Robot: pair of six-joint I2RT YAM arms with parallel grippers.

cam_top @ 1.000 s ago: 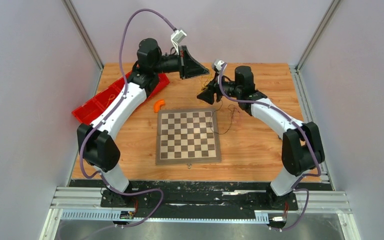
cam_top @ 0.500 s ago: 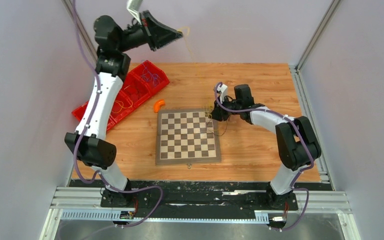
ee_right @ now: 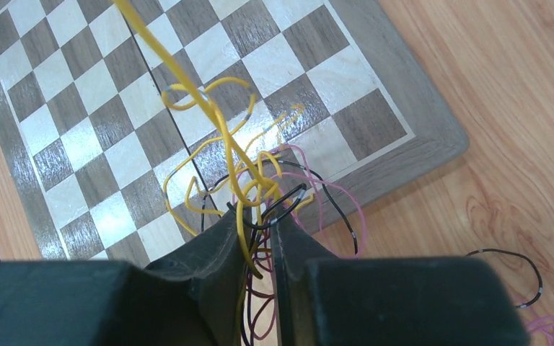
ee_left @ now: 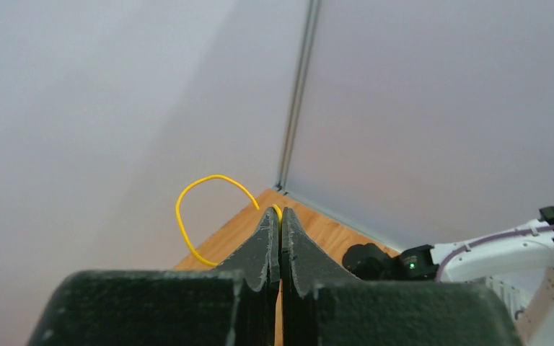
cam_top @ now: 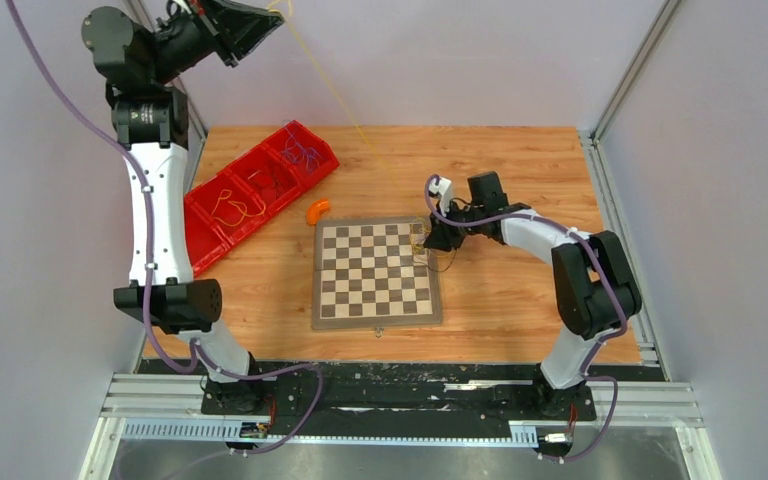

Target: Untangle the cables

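Top external view: two arms are seen. The left gripper (cam_top: 275,17) is held high above the far left corner of the table (cam_top: 520,300). The right gripper (cam_top: 423,238) is set low at the right edge of the one chessboard (cam_top: 375,290).

One yellow cable (ee_left: 216,176) is pinched between the left fingers, which are pressed together on it. A loop is formed beside the tips, and the rest is stretched taut down across the table to the board.

There it is joined to a tangle (ee_right: 260,189) of yellow, black and pink-purple cables lying on the board's right edge; how many there are cannot be counted. The tangle is gripped between the nearly closed right fingers (ee_right: 223,238), and its lower part is hidden by them.

One black cable (ee_right: 508,252) and a pink one (ee_right: 548,324) are seen on the wood to the right of the board.

One red tray (cam_top: 210,245) is placed at an angle on the left side of the table. Three compartments can be made out in it, with thin yellow and purple cables inside. One small orange curved piece (cam_top: 317,211) lies between the tray and the board, touching neither.
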